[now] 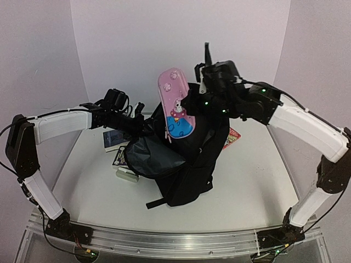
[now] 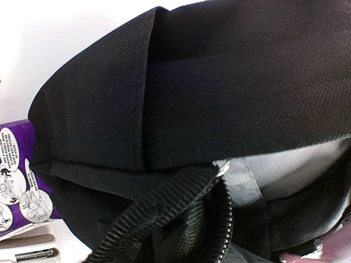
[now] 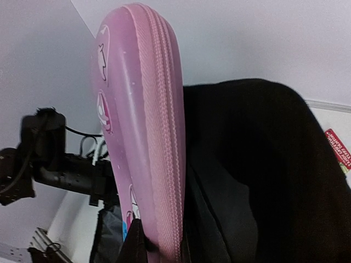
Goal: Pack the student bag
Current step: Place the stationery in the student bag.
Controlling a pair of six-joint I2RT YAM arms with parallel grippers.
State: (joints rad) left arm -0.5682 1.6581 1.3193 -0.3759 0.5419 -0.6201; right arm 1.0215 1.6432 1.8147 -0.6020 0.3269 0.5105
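student bag (image 1: pixel 189 170) is sitting on the table (image 1: pixel 258 186) centre, mouth gaping toward the left gripper (image 1: pixel 143 125), which i'm clamping on its rim, arm stretching in low. right gripper (image 3: pixel 158 249) is pinching the pencil case (image 1: pixel 174 101) by its side edge, wrist hanging high behind; i'm judging it needs lowering into the mouth without snagging the rim.

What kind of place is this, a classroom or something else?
Most likely a robotics test booth, not a classroom: the left arm and right arm are bolted to a metal rail edging a white table, plain white panels wall it in, and a black backpack sits staged.
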